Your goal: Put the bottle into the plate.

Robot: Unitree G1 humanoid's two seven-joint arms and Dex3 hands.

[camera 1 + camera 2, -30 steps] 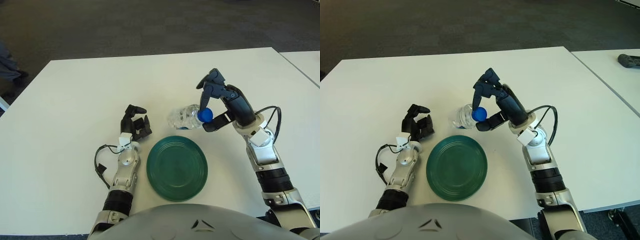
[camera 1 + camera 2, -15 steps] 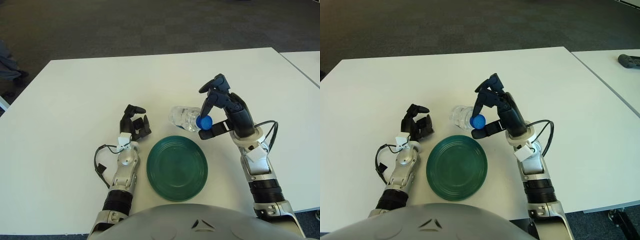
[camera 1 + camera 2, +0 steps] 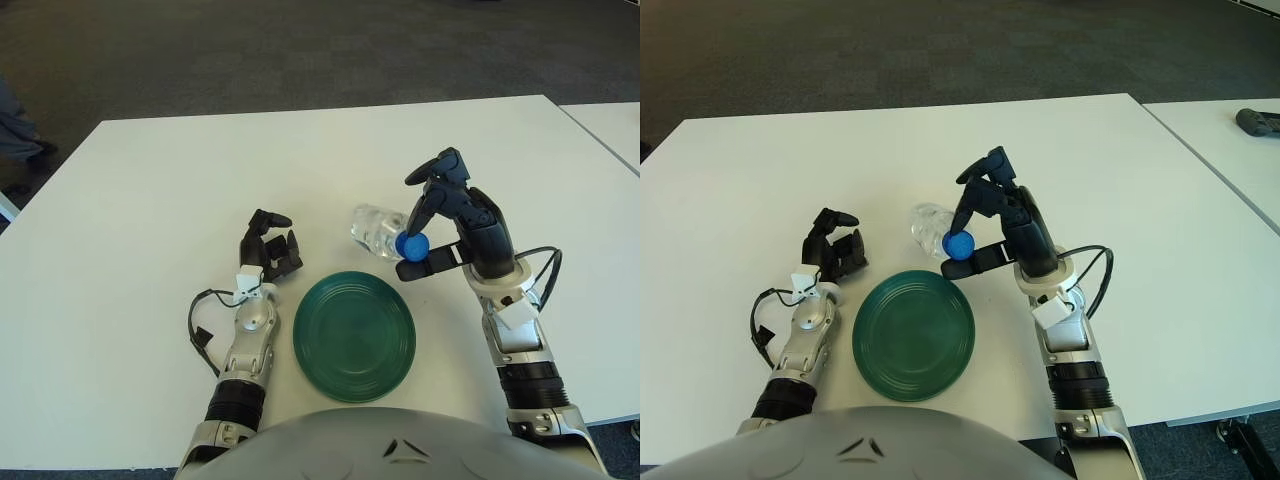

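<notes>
Bottle [image 3: 380, 229] clear plastic, blue-capped, tilted, pinched at cap and neck by right hand [image 3: 447, 222] with fingers curled round. Held just beyond green plate [image 3: 354, 335], which lies below and left of the hand. Probably light, thin-walled, slick; better gripped lower on the body. Left hand [image 3: 268, 250] idle beside plate's left edge.

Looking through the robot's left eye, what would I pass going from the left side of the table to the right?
Left hand → green plate → clear bottle with its blue cap → right hand, gripping the bottle at the cap end.
</notes>
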